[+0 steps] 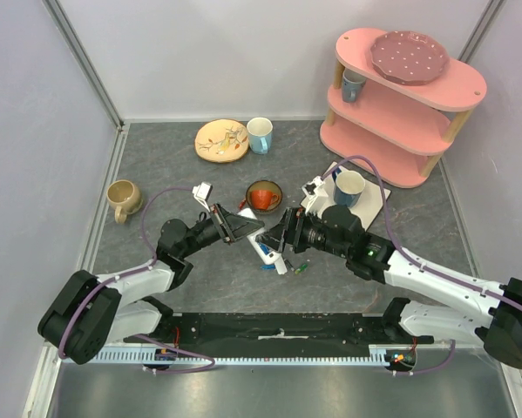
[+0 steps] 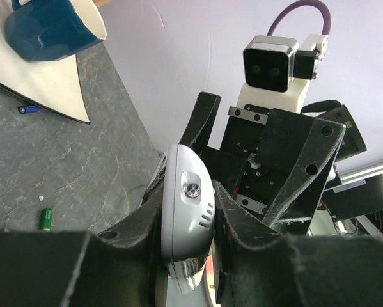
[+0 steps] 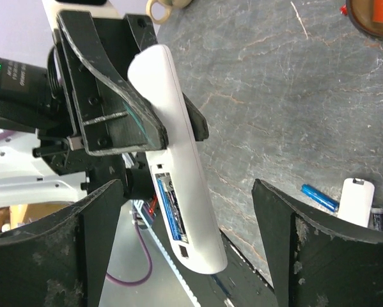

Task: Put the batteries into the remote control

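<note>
My left gripper (image 1: 246, 228) is shut on the white remote control (image 1: 267, 251) and holds it tilted above the table. In the left wrist view the remote's rounded end (image 2: 185, 192) sits clamped between the jaws. My right gripper (image 1: 282, 233) is open and empty, its fingers either side of the remote (image 3: 178, 160) without touching it. The remote's battery bay is open, with a blue battery (image 3: 169, 214) inside. Loose on the table are a blue battery (image 3: 319, 197), a dark battery (image 3: 378, 219) and a green battery (image 2: 45, 218). The white cover piece (image 3: 356, 201) lies beside them.
A dark bowl holding an orange cup (image 1: 263, 197) is just behind the grippers. A blue mug (image 1: 349, 185) stands on a white tray (image 1: 376, 207) to the right. A pink shelf (image 1: 400, 96), a plate (image 1: 221, 140), a light blue mug (image 1: 260, 135) and a beige mug (image 1: 123, 198) stand around.
</note>
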You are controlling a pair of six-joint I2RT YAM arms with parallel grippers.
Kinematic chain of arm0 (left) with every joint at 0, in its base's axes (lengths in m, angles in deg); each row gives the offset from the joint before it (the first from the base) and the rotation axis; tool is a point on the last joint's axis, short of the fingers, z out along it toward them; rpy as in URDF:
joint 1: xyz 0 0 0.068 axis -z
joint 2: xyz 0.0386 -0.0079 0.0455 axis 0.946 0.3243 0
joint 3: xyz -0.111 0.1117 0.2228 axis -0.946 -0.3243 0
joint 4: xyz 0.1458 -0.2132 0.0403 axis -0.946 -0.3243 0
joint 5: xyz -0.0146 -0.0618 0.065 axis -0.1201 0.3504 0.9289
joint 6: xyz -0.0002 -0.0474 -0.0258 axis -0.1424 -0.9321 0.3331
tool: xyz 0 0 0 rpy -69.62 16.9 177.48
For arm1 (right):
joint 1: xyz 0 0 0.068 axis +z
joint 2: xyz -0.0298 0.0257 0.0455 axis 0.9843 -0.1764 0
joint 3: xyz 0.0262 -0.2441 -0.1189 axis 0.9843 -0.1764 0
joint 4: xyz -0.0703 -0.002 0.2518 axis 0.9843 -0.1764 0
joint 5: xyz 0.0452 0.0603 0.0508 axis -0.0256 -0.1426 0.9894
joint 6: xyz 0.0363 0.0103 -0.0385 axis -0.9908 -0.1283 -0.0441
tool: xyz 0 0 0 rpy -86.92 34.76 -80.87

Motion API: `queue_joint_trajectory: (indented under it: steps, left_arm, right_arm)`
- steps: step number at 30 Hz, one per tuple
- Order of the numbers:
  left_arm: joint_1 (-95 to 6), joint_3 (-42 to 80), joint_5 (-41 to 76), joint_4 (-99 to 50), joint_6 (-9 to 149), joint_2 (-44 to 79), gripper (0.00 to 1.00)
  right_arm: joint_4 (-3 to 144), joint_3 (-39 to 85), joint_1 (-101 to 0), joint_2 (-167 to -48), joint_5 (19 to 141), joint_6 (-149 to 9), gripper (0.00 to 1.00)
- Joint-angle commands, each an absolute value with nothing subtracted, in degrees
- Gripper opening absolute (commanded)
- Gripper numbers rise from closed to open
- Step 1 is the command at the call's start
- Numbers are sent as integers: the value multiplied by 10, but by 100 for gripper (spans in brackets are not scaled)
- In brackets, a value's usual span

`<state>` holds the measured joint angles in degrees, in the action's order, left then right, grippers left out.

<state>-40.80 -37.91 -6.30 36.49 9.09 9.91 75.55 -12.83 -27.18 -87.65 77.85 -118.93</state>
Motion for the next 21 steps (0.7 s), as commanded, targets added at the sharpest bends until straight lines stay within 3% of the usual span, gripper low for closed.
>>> queue_joint_trajectory:
  steps: [1, 17, 21]
  left_arm:
    - [-409, -358, -81, 410, 81, 99, 2]
    - [-409, -350, -140, 500, 36, 145, 2]
    - [-409, -351, -143, 512, 30, 154, 2]
  right_arm:
    - [737, -102, -279, -881, 830, -1143, 87]
    - [794, -132, -314, -864, 903, -1130, 74]
    - [800, -134, -317, -871, 920, -1126, 64]
